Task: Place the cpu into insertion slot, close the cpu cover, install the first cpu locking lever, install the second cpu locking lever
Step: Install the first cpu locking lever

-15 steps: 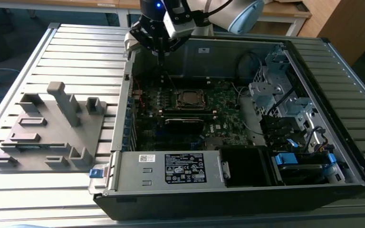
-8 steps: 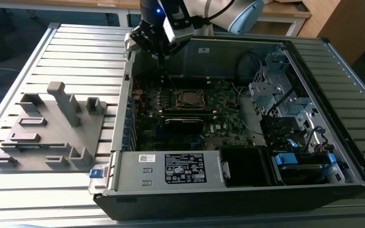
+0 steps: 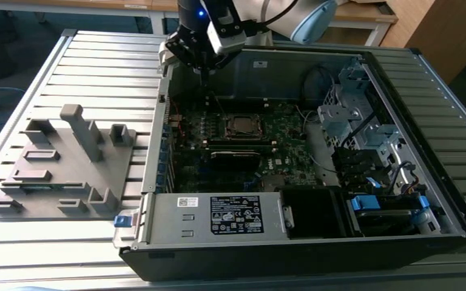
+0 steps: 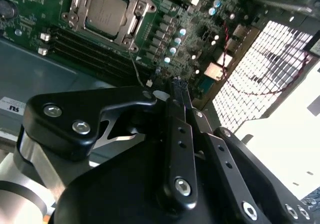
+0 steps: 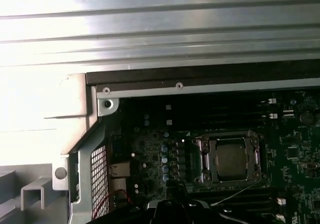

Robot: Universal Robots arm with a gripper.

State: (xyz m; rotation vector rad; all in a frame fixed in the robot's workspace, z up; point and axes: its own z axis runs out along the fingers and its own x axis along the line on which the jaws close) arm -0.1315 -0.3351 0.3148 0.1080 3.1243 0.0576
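Grey moulded fixture (image 3: 63, 163) on slatted surface (image 3: 95, 66) at exterior view's left, fingers (image 4: 180, 144) pressed together, empty, over motherboard's far-left corner, cpu (image 3: 242, 125) in insertion slot (image 3: 227, 129) under cpu cover (image 4: 131, 21), locking levers indistinct, drive bays (image 3: 358, 133) right.

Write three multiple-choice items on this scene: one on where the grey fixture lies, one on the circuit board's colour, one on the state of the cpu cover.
1. The grey fixture lies:
A) on the table, at the exterior view's left of the computer case
B) inside the case
C) on top of the case

2. The circuit board is:
A) red
B) white
C) green

3. The cpu cover is:
A) standing upright
B) down flat around the cpu
C) lying off the board

Answers: A, the fixture rests on the slatted table beside the case; C, green shows all round the cpu; B, the frame lies flat round the cpu's grey top in both wrist views.
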